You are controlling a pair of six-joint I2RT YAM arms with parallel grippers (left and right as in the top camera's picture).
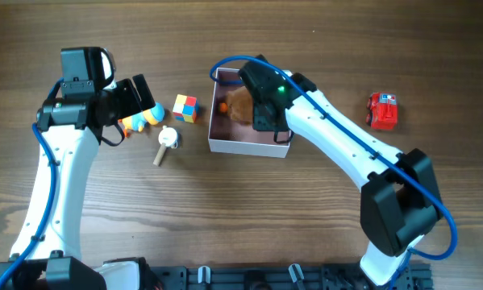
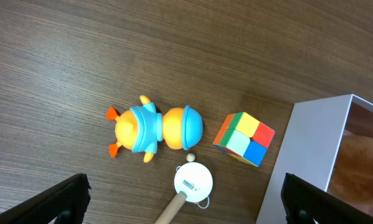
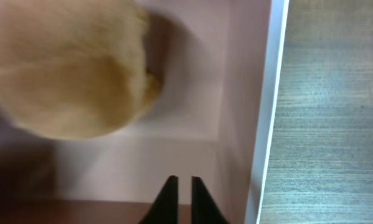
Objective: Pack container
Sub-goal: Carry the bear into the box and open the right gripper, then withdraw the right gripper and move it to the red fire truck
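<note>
The container (image 1: 249, 147) is a square box with white walls and a pink inside, at the table's middle. It also shows in the left wrist view (image 2: 311, 155) and the right wrist view (image 3: 270, 93). A tan furry plush (image 1: 239, 105) lies inside it, seen close in the right wrist view (image 3: 68, 68), beside a small orange thing (image 1: 223, 105). My right gripper (image 1: 265, 121) is inside the box, its fingers (image 3: 179, 183) shut and empty, next to the plush. My left gripper (image 1: 128, 109) is wide open (image 2: 185, 193) above the loose toys left of the box.
Left of the box lie an orange and blue duck toy (image 1: 140, 119) (image 2: 155, 127), a colour cube (image 1: 185, 108) (image 2: 244, 138) and a white disc on a wooden handle (image 1: 166, 143) (image 2: 192, 180). A red toy car (image 1: 381, 111) sits at the far right.
</note>
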